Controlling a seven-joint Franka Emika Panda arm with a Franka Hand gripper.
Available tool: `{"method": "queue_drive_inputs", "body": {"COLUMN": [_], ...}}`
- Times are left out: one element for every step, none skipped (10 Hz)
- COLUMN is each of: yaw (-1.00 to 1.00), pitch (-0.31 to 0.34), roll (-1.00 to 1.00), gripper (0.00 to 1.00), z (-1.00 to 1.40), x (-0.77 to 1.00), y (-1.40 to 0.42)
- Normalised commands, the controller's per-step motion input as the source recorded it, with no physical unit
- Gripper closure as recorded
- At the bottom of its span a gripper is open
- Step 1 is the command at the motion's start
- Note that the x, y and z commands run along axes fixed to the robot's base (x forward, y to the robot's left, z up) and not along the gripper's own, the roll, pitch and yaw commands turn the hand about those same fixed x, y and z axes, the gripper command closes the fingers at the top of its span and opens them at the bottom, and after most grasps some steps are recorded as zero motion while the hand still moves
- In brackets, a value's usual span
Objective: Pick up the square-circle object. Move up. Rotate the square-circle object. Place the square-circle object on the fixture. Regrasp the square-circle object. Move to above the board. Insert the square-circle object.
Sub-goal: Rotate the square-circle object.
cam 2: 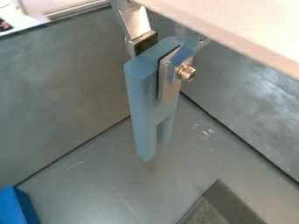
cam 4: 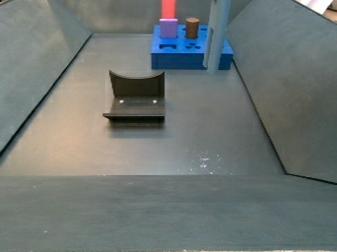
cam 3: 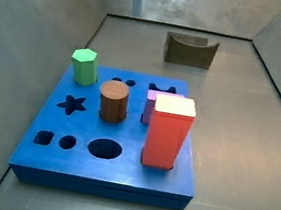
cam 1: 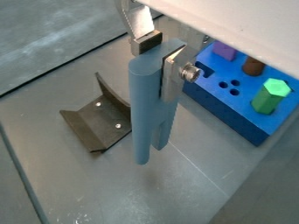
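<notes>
Above the grey floor, the gripper (cam 1: 162, 54) jaws clamp the peg (cam 1: 151, 105) upright by its top — clear of the fixture (cam 1: 96, 116), ready for rotating.

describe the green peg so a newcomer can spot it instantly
Start at the blue board on the grey floor; the tool holds the grey-blue peg elsewhere. The green hexagonal peg stands upright at the board's corner, sharing the board with the brown cylinder and tall red block.

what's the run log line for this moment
gripper: shut on square-circle object | peg: upright, lifted off floor | fixture: empty | board: peg not inserted
</notes>
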Motion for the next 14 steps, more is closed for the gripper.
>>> {"method": "queue_drive_inputs", "body": {"yaw": [-0.20, -0.16, -0.11, -0.08, -0.07, -0.06, -0.06, -0.06, -0.06, -0.06, -0.06, -0.06, -0.05, -0.05], "pitch": [0.080, 0.069, 0.024, -0.004, -0.028, -0.044, -0.046, -0.040, -0.039, -0.044, -0.031, -0.031, -0.026, -0.025], "roll": [-0.17, -0.17, -0.15, -0.14, -0.13, -0.11, -0.10, -0.09, -0.07, -0.06, -0.06, -0.06, -0.06, -0.06], "gripper": [1.00, 1.00, 1.00, 1.00, 1.00, 1.00, 1.00, 1.00, 1.00, 1.00, 1.00, 1.00, 1.00, 1.00], "z": [-1.00, -1.00, -1.00, -1.00, -1.00, -1.00, -0.91, -0.73, -0.50, -0.34, -0.30, -0.30, -0.30, -0.30], "x": [0.00, 0.01, 0.03, 0.02, 0.01, 0.01, 0.02, 0.02, 0.01, 0.01, 0.00, 0.00, -0.01, -0.01], "y": [0.00, 0.00, 0.01, 0.01, 0.02, 0.03, 0.04, 0.04, 0.04, 0.04, 0.03, 0.03, 0.02, 0.02]}}
